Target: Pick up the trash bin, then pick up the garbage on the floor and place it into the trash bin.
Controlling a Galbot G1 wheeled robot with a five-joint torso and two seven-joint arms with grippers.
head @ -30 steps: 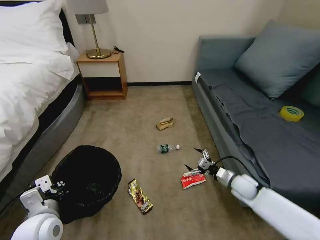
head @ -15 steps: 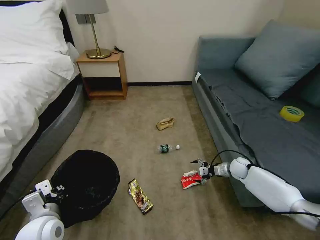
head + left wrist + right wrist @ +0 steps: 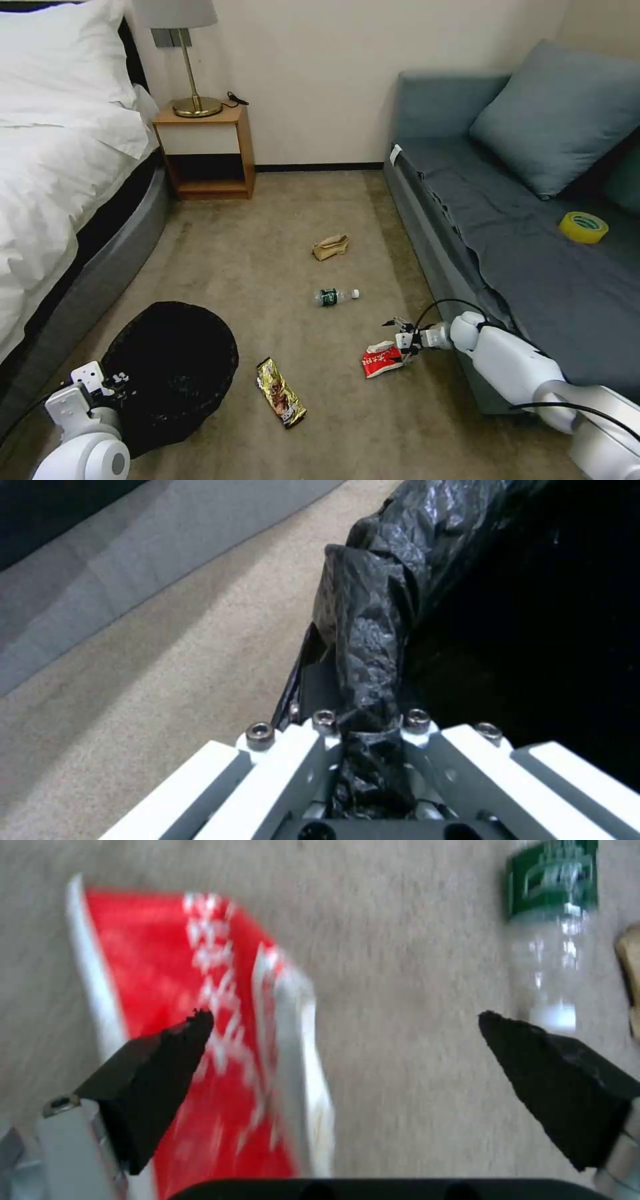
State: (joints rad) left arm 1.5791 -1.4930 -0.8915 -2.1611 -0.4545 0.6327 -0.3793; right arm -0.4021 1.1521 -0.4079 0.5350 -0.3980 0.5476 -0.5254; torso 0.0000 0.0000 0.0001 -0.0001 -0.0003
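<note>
The trash bin [image 3: 175, 367], lined with crinkled black plastic, is at the lower left. My left gripper [image 3: 112, 388] is shut on its near rim, and the left wrist view shows the bag's folded edge [image 3: 365, 645] pinched in the left gripper [image 3: 363, 740]. The garbage lies on the carpet: a red wrapper [image 3: 381, 360], a gold wrapper [image 3: 281, 393], a small bottle [image 3: 335, 297] and a crumpled paper bag [image 3: 331, 247]. My right gripper [image 3: 396, 341] hangs open low over the red wrapper's sofa-side end. In the right wrist view the right gripper [image 3: 343, 1022] has one finger over the red wrapper [image 3: 160, 985], with the bottle [image 3: 550, 910] beyond.
A grey sofa [image 3: 507, 267] runs close along the right, right beside my right arm, with a yellow tape roll [image 3: 583, 227] on its seat. A bed [image 3: 60, 193] fills the left, and a wooden nightstand [image 3: 208, 157] with a lamp stands at the far wall. Open carpet lies between.
My right gripper has dropped and turned at the red wrapper's end, the arm folding low beside the sofa. The trash bin has shifted slightly nearer me in the left gripper.
</note>
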